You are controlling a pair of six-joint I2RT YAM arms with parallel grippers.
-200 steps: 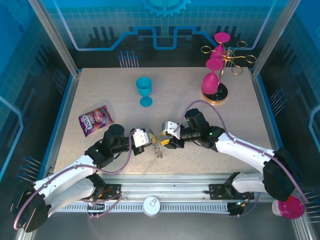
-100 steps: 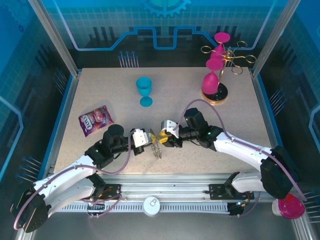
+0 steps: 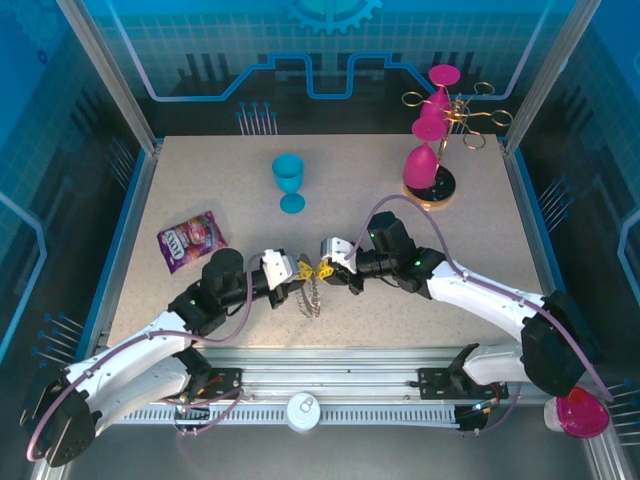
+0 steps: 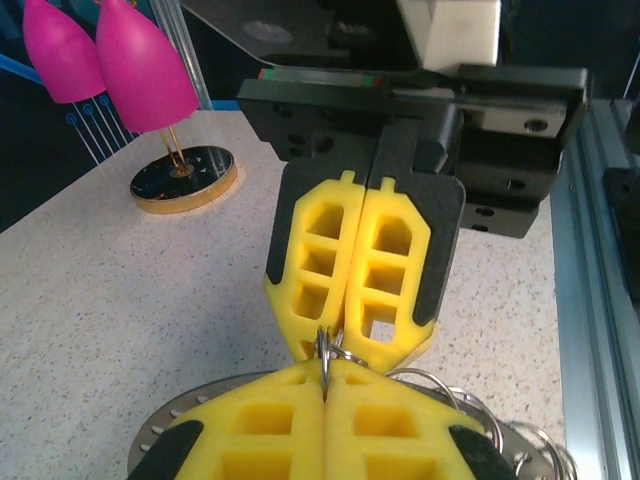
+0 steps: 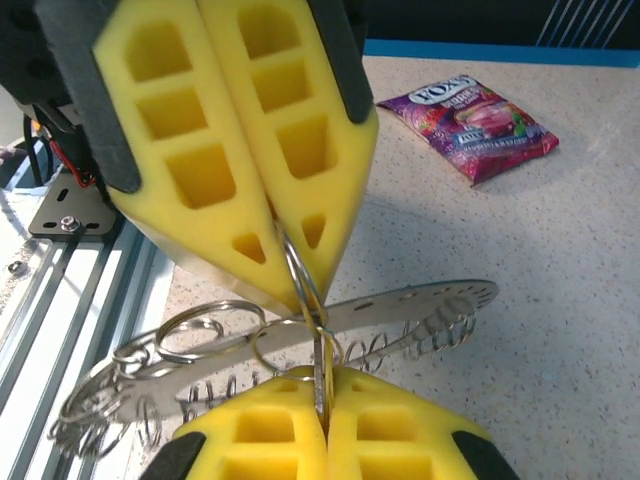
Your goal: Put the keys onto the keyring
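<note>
**Fingertips.** The left gripper [image 5: 292, 272] and the right gripper [image 4: 345, 335] meet tip to tip, each with its yellow fingers [image 5: 190, 150] pressed together and no gap at the seam. A thin split ring [image 5: 299, 280] runs from one seam into the other, so both pairs appear to pinch the same small ring from opposite sides.

**Held object.** This ring belongs to the keyring [image 5: 400, 308], a flat grey metal band pierced with holes and fringed with many small wire loops. In the overhead view the keyring [image 3: 312, 297] droops from the joined tips toward the near edge of the table [image 3: 200, 180]. Whether its lower end touches the surface cannot be told. Whether any of the hanging pieces is a key cannot be told either, and no green tag can be picked out.

**Surroundings.** A purple candy packet [image 3: 190, 240] lies to the left. A blue goblet [image 3: 289, 180] stands farther back, and a gold rack [image 3: 432, 170] with pink goblets stands at the far right. All three are well apart from the work.

**Step in hand.** The two-handed grip on one loop suggests the threading stage, with one arm steadying the ring while the other works it.

**Next move.** This probably calls for a small relative twist or pull to part the coils of the split ring, while the band is kept from swinging. The wire is thin and springy, so it could slip from the soft pads if the arms draw apart unevenly.
</note>
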